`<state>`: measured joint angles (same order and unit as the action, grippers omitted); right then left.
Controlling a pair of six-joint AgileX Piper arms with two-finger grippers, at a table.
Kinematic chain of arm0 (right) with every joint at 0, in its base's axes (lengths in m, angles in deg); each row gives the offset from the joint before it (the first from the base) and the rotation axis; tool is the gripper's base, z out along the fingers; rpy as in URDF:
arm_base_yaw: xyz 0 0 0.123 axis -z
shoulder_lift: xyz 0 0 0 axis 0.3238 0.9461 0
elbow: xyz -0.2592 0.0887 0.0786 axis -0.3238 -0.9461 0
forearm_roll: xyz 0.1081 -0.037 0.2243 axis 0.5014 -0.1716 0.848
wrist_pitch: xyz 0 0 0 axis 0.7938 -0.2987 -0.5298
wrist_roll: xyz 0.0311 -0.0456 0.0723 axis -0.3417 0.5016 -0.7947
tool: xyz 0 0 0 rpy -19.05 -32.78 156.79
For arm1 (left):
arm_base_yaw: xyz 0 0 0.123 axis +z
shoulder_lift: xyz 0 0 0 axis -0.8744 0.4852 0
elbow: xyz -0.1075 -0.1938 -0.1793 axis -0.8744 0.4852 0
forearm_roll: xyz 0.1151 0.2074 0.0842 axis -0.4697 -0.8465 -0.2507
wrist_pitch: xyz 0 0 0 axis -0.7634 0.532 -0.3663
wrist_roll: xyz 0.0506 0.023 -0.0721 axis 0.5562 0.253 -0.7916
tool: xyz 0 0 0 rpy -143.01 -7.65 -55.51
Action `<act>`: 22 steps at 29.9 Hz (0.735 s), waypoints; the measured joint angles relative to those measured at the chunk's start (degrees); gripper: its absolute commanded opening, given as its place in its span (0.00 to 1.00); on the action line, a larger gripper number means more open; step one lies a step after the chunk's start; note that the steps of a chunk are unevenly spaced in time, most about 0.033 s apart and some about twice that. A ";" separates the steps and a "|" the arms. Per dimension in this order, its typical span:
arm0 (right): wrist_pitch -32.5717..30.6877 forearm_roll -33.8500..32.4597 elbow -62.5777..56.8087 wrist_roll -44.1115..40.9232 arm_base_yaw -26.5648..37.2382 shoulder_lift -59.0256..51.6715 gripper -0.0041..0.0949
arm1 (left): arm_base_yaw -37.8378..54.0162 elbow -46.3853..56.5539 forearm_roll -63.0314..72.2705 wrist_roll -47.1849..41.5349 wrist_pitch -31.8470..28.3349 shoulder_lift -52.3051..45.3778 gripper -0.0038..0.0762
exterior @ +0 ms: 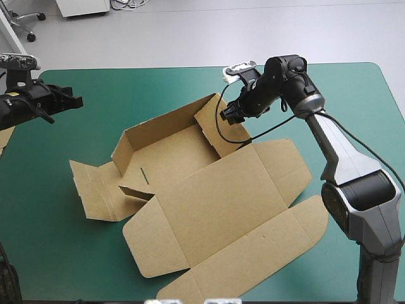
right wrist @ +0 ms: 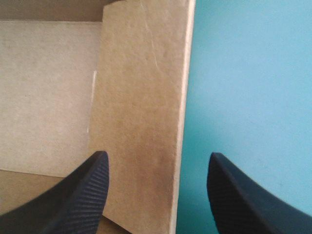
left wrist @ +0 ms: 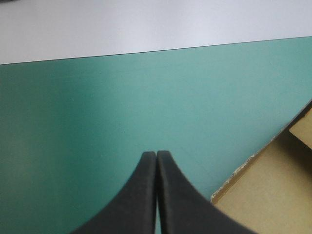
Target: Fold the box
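Observation:
The brown box lies partly formed in the middle of the table. Its far wall stands up, and the lid and front flaps lie flat toward the near right. My right gripper hovers open over the raised right end flap. In the right wrist view the flap edge runs between the spread fingers of that gripper, with the box floor to one side. My left gripper is shut and empty at the table's far left, away from the box. In its own view the left gripper points over bare cover, with a box corner beside it.
The teal-green cover is bare around the box. A flat side panel of the box spreads toward the left. An edge of more brown board shows at the table's left edge. The table's far edge lies ahead of the left gripper.

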<state>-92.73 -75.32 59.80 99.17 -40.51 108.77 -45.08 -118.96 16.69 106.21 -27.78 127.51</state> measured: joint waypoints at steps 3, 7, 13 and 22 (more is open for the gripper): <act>0.06 -0.52 -1.13 0.00 0.00 0.05 0.61 | 0.00 0.00 0.00 0.00 -0.06 0.00 0.03; 0.12 -0.44 -1.87 0.20 0.00 0.76 0.61 | 0.00 0.00 0.00 0.00 -0.06 0.00 0.03; 0.13 -0.34 -2.51 0.20 0.00 3.36 0.61 | 0.00 0.00 0.00 0.00 0.12 0.00 0.03; 0.29 -0.39 -2.51 0.20 -1.36 5.95 0.63 | 0.00 0.00 0.00 0.00 0.07 0.00 0.03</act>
<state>-92.44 -75.71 57.29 99.37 -41.87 114.72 -45.08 -118.96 16.69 106.21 -27.71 127.51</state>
